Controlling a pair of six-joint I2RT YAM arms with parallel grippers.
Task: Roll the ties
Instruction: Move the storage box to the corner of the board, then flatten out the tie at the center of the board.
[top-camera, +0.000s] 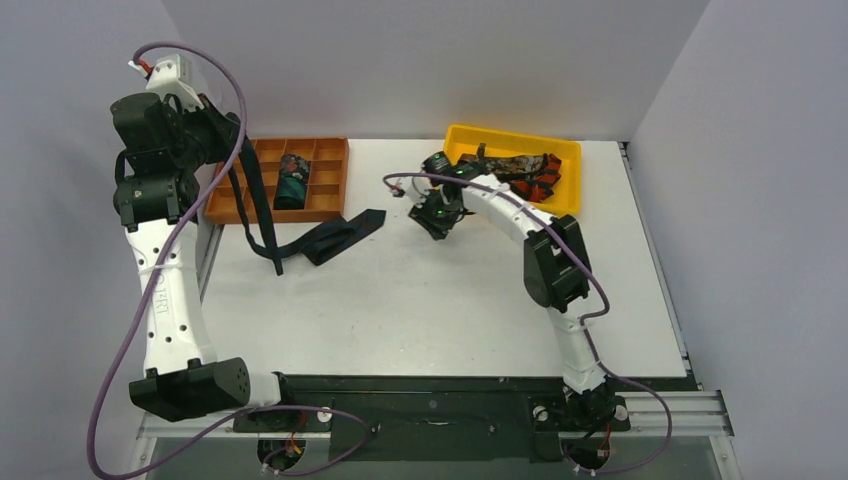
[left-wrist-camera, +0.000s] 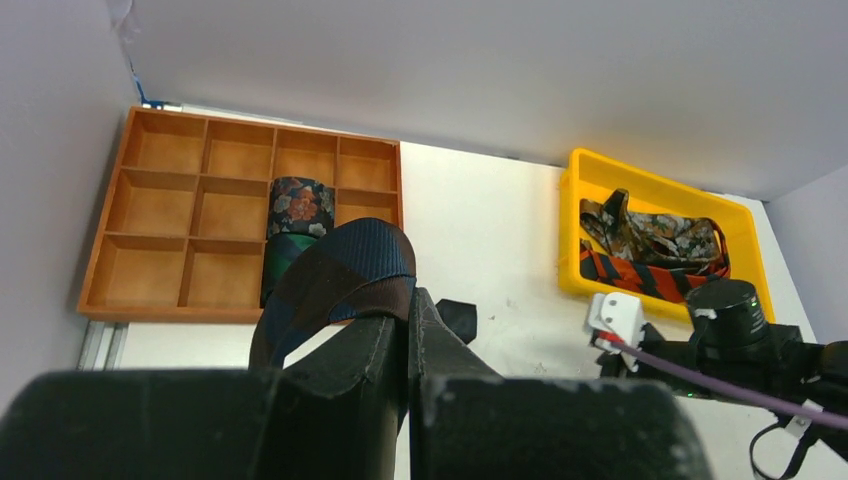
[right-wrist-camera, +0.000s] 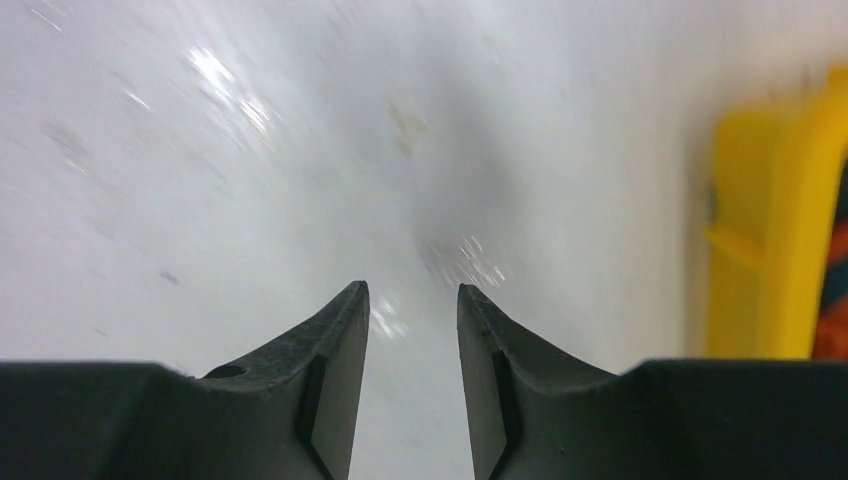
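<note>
1. the left gripper (left-wrist-camera: 410, 300) is raised high above the left side of the white table (top-camera: 420, 300), its jaws pressed together on a long, dark navy fabric necktie (left-wrist-camera: 345, 270).
2. in the left wrist view, a fold of this necktie loops over the fingertips.
3. in the top view, the necktie hangs down from the gripper as a narrow strip, and its wider end lies crumpled on the table just in front of the orange compartment tray (top-camera: 325, 150).
4. two rolled ties, one flower-patterned and one dark green, sit in the tray, in the third column from the left.
5. the right gripper (right-wrist-camera: 412, 292) hovers low over bare table beside the yellow plastic bin (top-camera: 510, 140), with its jaws partly apart and nothing between them.
6. the bin holds a mottled brown tie (top-camera: 515, 165) and a red-orange tie with black stripes (top-camera: 540, 185), tangled together and unrolled.
</note>
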